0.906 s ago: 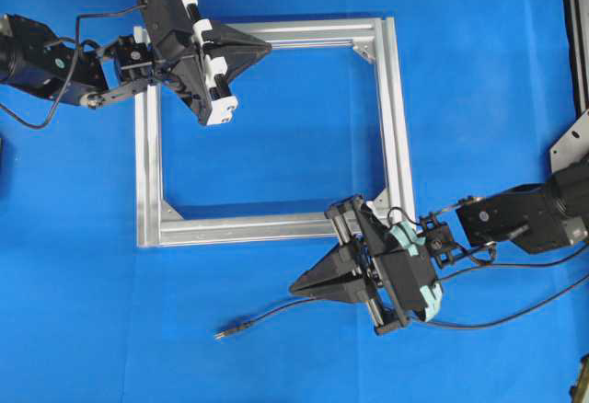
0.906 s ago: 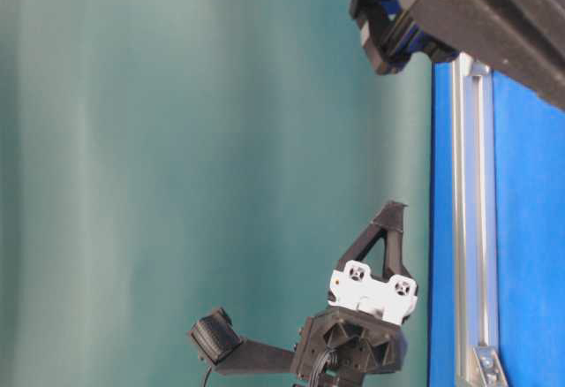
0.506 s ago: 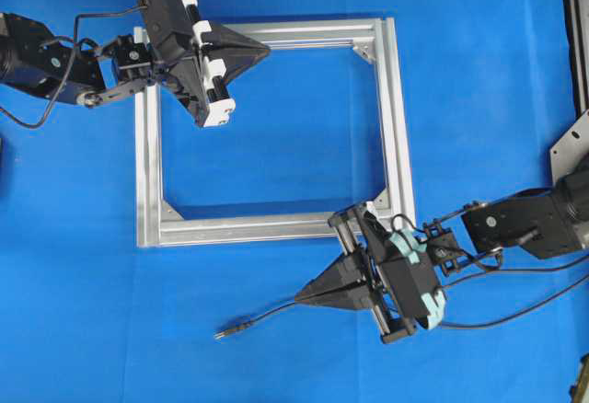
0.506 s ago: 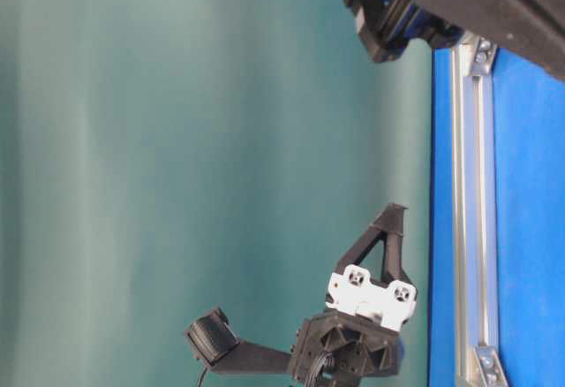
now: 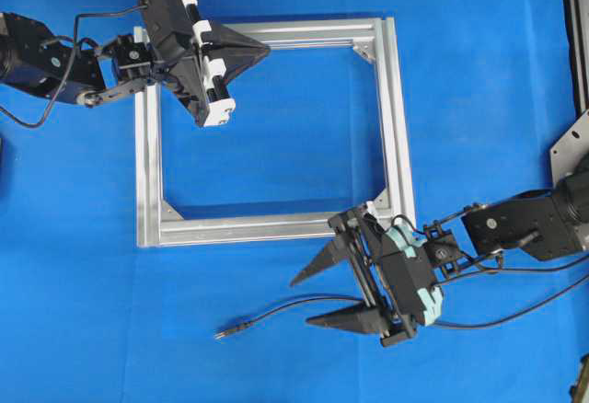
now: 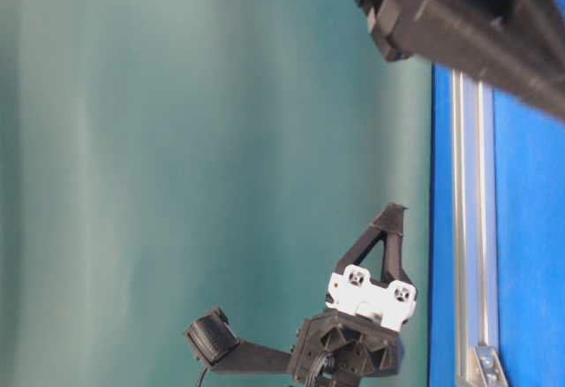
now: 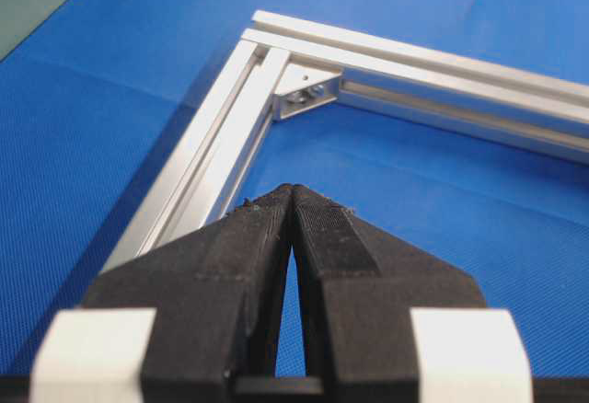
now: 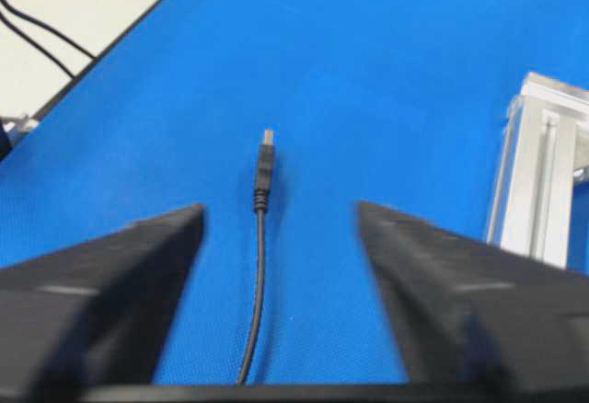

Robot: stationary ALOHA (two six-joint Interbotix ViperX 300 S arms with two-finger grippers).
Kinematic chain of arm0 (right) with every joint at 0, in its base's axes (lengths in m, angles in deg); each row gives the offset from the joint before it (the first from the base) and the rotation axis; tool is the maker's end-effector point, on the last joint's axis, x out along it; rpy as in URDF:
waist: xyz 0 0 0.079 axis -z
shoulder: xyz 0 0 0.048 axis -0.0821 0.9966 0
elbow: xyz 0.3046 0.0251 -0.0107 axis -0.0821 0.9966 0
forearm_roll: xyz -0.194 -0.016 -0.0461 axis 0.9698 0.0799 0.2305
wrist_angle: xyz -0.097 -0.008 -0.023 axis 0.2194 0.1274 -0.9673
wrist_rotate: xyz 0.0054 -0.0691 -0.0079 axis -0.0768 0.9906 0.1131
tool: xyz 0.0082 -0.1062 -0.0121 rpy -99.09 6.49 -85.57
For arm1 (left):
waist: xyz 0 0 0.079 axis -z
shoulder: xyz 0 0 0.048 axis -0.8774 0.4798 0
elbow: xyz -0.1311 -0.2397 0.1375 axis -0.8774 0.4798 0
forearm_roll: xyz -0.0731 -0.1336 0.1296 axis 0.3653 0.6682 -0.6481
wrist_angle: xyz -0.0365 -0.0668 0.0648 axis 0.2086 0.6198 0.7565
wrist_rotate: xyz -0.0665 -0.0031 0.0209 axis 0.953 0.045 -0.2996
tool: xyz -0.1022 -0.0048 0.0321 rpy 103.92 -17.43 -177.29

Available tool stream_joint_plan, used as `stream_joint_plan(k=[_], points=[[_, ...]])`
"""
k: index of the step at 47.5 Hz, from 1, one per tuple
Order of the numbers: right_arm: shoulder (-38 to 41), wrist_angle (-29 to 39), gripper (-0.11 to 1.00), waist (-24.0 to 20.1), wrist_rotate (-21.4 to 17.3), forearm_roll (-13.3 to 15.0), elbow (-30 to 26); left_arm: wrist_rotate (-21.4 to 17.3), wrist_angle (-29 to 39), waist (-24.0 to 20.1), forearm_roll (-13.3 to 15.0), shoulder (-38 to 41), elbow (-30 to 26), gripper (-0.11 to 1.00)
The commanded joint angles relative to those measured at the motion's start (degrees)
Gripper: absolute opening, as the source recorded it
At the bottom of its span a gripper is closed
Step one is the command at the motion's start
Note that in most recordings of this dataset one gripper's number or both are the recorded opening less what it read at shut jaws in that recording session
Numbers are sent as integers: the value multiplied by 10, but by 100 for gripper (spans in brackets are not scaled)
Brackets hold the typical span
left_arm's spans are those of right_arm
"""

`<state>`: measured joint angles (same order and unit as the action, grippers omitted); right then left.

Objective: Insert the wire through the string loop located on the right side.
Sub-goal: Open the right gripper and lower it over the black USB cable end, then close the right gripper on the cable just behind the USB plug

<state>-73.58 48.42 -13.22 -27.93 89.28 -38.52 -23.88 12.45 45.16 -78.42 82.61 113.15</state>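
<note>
The right gripper (image 5: 306, 300) has just spread its fingers around the wire (image 8: 259, 265) (left gripper (image 7: 292, 193) pinched together, empty), readying a grasp.

We are looking straight down from overhead at the square silver aluminium frame (image 5: 391, 127) on the blue cloth. The table-level view is lying turned sideways, close along one frame rail (image 6: 468, 228). The wrist cameras are peering forward between their fingers, both sharing frame corners with the overhead view.

Blue table (image 5: 479, 72) with silver frame (image 5: 396, 127) and black wire (image 5: 276, 314).
</note>
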Motion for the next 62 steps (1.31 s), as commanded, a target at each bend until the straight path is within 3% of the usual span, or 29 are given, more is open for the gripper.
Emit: stream_joint_plan(k=[1,4,8,25,62], points=[[-16,-3,79,-3,-1,-4,-8,0,-3,-1,-2,-16,-7,0],[-16,-3,90,-4,-1,-4,-9,0,-3,-1,-2,-16,-7,0],[-16,-3,85,-4,-1,-4,-11,0,-3,-1,-2,-16,-7,0],[18,21,87,-11,-2,-8,-45,0,-3,-2,-2,-16,-6,0],[165,100,87,-18,-2,-78,-148,-1,-3,-2,-3,-16,-3,0]])
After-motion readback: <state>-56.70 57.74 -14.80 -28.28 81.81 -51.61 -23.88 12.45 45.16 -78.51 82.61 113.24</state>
